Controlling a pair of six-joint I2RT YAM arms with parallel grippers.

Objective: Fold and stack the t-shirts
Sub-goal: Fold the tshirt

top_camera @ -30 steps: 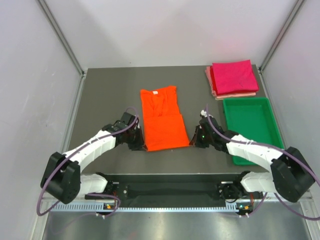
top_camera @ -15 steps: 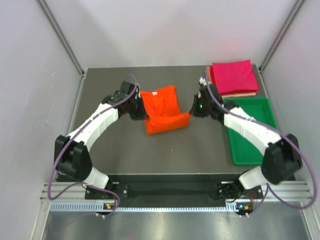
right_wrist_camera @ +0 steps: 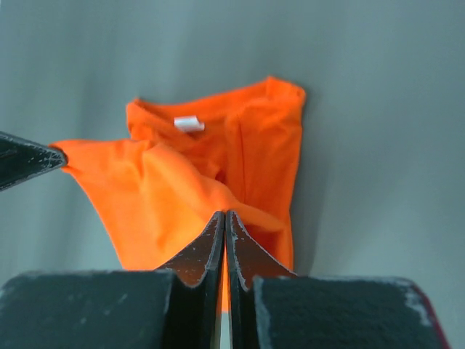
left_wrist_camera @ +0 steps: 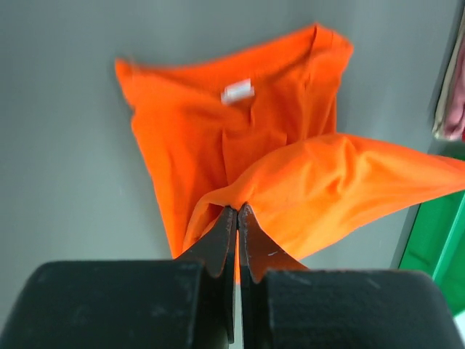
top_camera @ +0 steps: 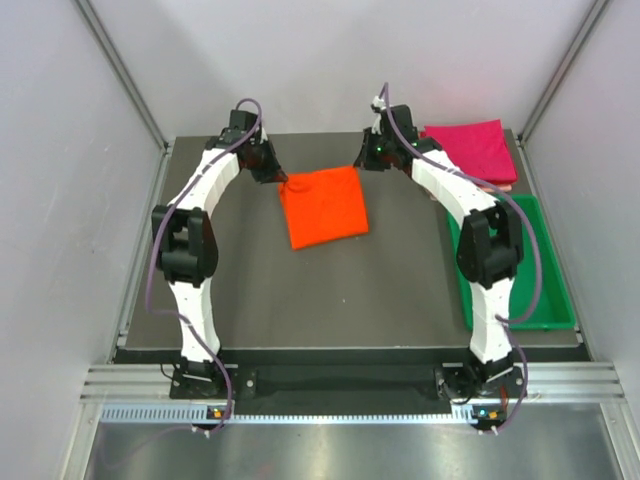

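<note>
Well left of the green tray [top_camera: 545, 270], pinches one hem corner of the orange t-shirt [top_camera: 323, 205] in the left fingers [left_wrist_camera: 221, 243], shut tight on the cloth. Holds that hem raised over the collar end, with the shirt doubled on the table [top_camera: 230, 290] left of the tray. Closer to the tray, clamps the other hem corner in the right fingers [right_wrist_camera: 212, 247], likewise closed on cloth.

Risks a crooked fold: releasing unevenly, or short of the collar, would likely leave a skewed edge or a wrinkled top layer. Risks dragging the lower layer too, if pulled further back.

Has little room beyond the tray's far end, reaching just beside the magenta t-shirt [top_camera: 465, 150] stacked there, so a wide swing could disturb it. Has open table left of the tray for drawing back.
</note>
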